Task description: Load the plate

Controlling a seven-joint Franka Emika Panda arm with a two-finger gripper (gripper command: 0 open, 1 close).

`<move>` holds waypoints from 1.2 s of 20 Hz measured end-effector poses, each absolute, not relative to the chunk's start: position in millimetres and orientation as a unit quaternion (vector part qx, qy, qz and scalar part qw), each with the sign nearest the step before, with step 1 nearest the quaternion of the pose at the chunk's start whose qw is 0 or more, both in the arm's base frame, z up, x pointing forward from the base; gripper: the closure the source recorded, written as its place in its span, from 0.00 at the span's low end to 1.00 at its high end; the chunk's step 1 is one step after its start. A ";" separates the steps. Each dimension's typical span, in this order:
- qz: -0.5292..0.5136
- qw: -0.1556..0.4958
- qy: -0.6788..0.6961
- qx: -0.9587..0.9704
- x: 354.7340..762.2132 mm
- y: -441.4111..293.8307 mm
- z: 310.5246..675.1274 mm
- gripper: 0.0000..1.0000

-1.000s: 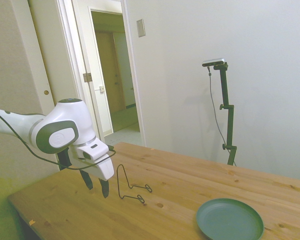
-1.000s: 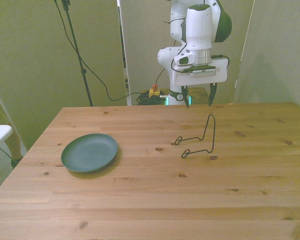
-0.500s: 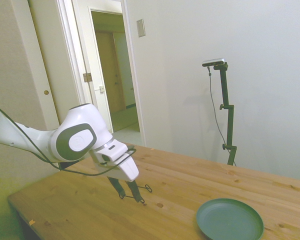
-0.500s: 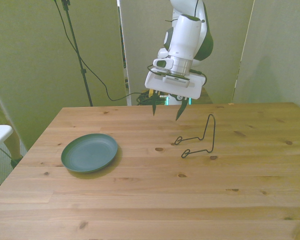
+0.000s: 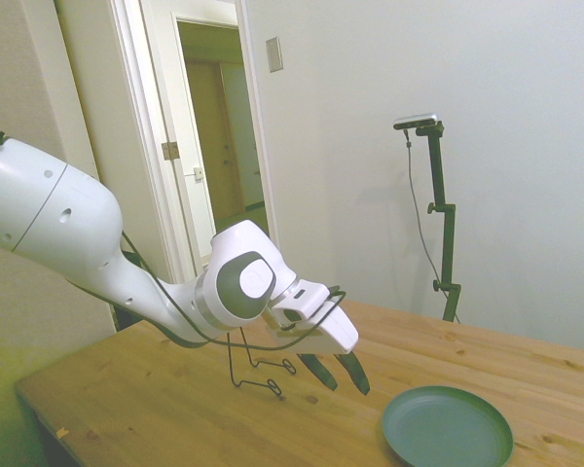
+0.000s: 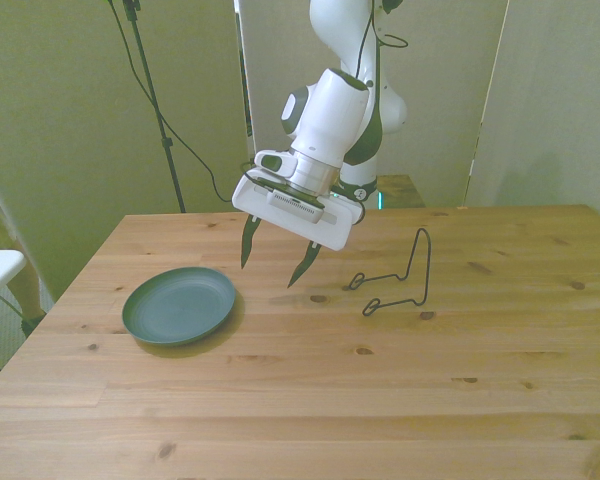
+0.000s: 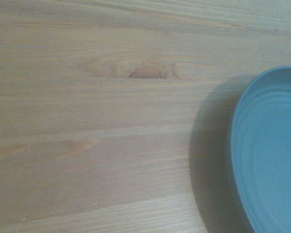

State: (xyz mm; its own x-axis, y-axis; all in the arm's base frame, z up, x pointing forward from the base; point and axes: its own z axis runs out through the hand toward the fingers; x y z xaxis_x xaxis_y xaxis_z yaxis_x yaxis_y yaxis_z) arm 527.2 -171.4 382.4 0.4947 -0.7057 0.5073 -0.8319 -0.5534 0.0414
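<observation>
The teal-green plate (image 6: 178, 304) (image 5: 448, 426) lies flat and bare on the wooden table (image 6: 300, 400) toward the front view's left. Part of the plate (image 7: 269, 150) fills one side of the wrist view. My gripper (image 6: 274, 263) (image 5: 339, 372) hangs open above the table, tilted, with nothing between its fingers. It sits between the plate and a thin black wire stand (image 6: 398, 280) (image 5: 255, 362), a short way off the plate's rim.
The wire stand rises upright on the front view's right half of the table. A dark tripod pole and cables (image 6: 155, 110) stand behind the table's far edge. An open doorway (image 5: 219, 146) shows in the side view.
The arm has swung from beside the wire stand toward the plate and come lower over the table. The fingers stay open. The plate and the stand have not moved.
</observation>
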 end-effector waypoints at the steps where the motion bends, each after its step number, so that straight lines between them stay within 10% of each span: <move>1: 0.223 0.143 -0.453 0.851 527.3 -172.8 381.8 0.00; 23: 0.199 0.241 -0.483 0.818 572.5 -207.4 342.2 0.00; 24: 0.197 0.244 -0.484 0.817 573.6 -208.8 342.3 1.00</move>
State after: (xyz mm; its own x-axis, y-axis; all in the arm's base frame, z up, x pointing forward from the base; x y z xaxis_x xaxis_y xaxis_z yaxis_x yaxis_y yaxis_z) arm 573.6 -208.8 342.3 0.4531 -0.6947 0.5586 -0.8873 -0.4116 0.2079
